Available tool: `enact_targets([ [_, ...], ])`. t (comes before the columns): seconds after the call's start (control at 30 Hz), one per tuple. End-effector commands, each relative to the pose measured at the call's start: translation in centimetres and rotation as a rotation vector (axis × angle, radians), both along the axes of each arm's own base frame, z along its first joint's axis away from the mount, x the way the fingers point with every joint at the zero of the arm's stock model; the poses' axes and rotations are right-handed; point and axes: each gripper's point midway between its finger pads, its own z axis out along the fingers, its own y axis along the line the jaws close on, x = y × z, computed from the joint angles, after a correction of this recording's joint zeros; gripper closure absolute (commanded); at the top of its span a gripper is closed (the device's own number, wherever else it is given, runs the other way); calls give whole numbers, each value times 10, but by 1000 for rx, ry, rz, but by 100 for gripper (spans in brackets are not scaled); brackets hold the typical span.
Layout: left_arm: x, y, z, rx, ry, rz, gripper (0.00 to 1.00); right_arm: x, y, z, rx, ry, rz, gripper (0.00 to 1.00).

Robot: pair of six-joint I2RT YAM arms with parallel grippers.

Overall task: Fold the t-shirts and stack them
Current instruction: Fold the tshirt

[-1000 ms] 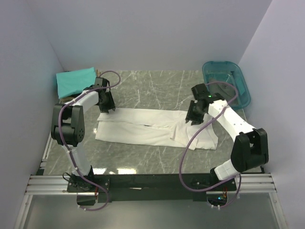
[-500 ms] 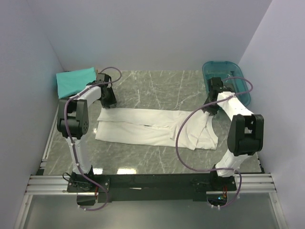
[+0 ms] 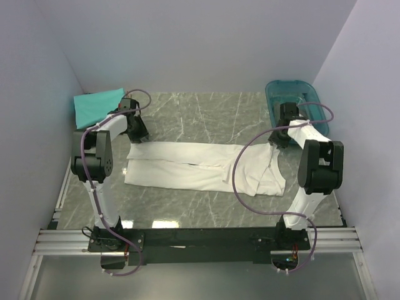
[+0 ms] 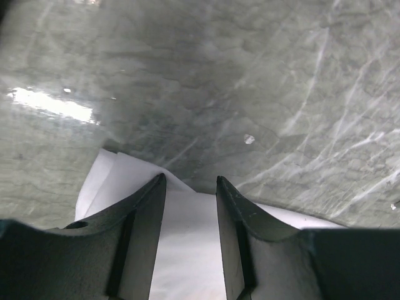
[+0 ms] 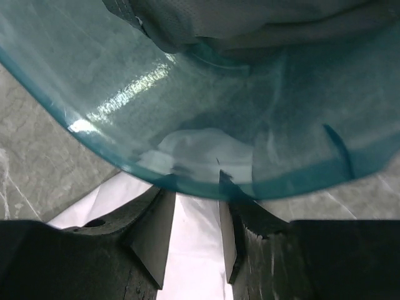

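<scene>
Fingers apart, the left claw [image 4: 189, 181] and right claw [image 5: 195, 187] hang over the white shirt [image 3: 187, 164] spread beneath them on the surface [image 4: 250, 75]; a teal tub [image 5: 187, 94] sits just ahead of the right.

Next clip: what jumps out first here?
A white shirt lies stretched across the marble table, the left gripper and right gripper at its two far corners. A folded teal shirt sits far left, a see-through teal tub far right.

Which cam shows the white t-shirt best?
Top external: nearly the whole white t-shirt lies laid out across the table. Left wrist shows only a corner, right wrist a strip beside the tub.
</scene>
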Motion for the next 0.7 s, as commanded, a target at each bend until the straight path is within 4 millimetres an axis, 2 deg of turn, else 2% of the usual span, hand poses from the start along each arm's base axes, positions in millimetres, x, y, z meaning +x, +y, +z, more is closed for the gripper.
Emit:
enact_targets([
  [0.0, -20, 21, -14, 38, 66, 51, 55, 25, -2, 11, 4, -81, 26, 59],
  [0.13, -21, 23, -17, 42, 72, 58, 55, 28, -4, -1, 3, -51, 30, 59],
  [0.23, -23, 25, -20, 46, 82, 66, 55, 31, -2, -6, 16, -38, 38, 62],
  [0.37, -25, 28, -23, 45, 87, 77, 55, 32, 3, -13, 45, -27, 48, 73],
  [0.53, -27, 33, -27, 42, 93, 92, 55, 30, 9, -24, 76, -4, 61, 75],
  [0.63, -28, 36, -30, 47, 102, 99, 55, 31, 9, -26, 81, -1, 57, 86],
  [0.67, -28, 36, -31, 50, 105, 100, 55, 31, 9, -27, 80, 3, 54, 93],
])
